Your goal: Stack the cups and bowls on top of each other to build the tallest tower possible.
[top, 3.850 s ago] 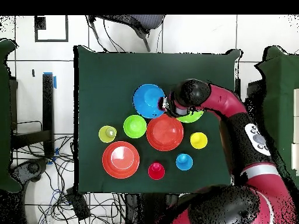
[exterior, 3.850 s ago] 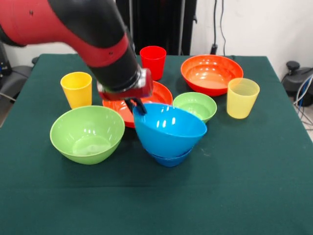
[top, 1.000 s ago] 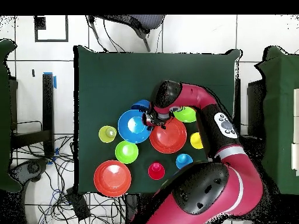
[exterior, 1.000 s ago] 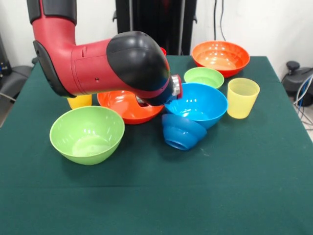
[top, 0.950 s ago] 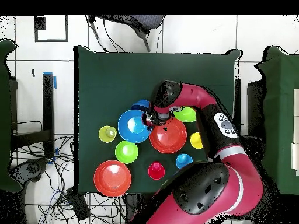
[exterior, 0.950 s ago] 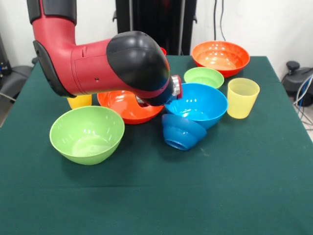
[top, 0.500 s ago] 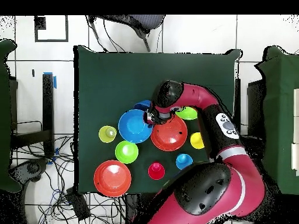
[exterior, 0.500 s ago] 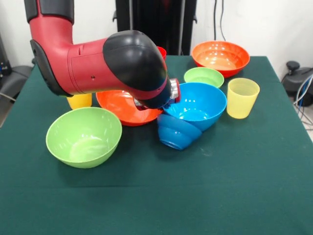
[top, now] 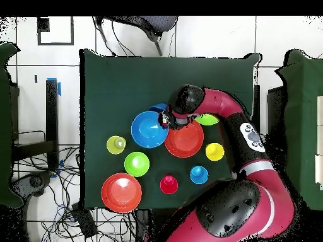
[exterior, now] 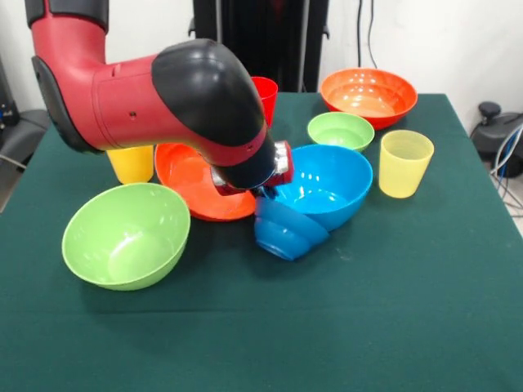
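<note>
My gripper [exterior: 265, 193] is shut on the near-left rim of the big blue bowl [exterior: 325, 186], which tilts and leans on the small dark blue bowl [exterior: 282, 233] lying on its side. From overhead, the gripper [top: 166, 120] sits between the blue bowl [top: 148, 129] and an orange-red bowl [top: 184, 140]. That orange-red bowl [exterior: 192, 184] is tipped under my arm. The big green bowl [exterior: 127, 235] stands front left. The small green bowl [exterior: 341, 131] and the other orange-red bowl [exterior: 368, 96] stand behind. No tower stands.
The yellow cup [exterior: 131, 163] stands behind my arm, the red cup [exterior: 264, 94] at the back and the ribbed pale yellow cup [exterior: 404, 163] to the right. A light blue cup [top: 199, 174] shows only from overhead. My bulky forearm [exterior: 163, 102] hangs over the table's left half.
My arm has swung left in the front view, dragging the big blue bowl along. The small dark blue bowl, the tipped orange-red bowl and the big green bowl have slid left with it.
</note>
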`<state>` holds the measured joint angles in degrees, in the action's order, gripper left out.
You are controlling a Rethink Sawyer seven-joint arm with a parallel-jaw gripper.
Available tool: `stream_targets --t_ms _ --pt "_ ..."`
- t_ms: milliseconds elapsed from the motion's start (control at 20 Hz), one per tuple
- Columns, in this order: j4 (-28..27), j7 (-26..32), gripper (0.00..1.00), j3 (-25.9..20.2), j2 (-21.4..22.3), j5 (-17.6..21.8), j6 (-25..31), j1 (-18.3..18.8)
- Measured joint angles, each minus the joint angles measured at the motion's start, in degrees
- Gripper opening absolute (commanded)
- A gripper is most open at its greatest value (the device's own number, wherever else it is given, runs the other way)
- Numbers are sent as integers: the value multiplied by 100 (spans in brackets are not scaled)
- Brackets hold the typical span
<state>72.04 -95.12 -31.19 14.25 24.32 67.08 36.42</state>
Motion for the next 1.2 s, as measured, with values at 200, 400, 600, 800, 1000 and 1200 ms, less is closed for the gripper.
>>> stream_targets --t_ms 200,400,600,800,1000,1200 --pt "0 0 0 -49 109 31 -259 39" --pt "10 0 0 -109 169 114 -492 77" --pt "66 0 0 -193 244 185 -689 145" --pt "119 0 0 -256 266 223 -751 217" --pt "137 0 0 -301 268 233 -752 262" --pt "140 0 0 -364 268 240 -752 299"
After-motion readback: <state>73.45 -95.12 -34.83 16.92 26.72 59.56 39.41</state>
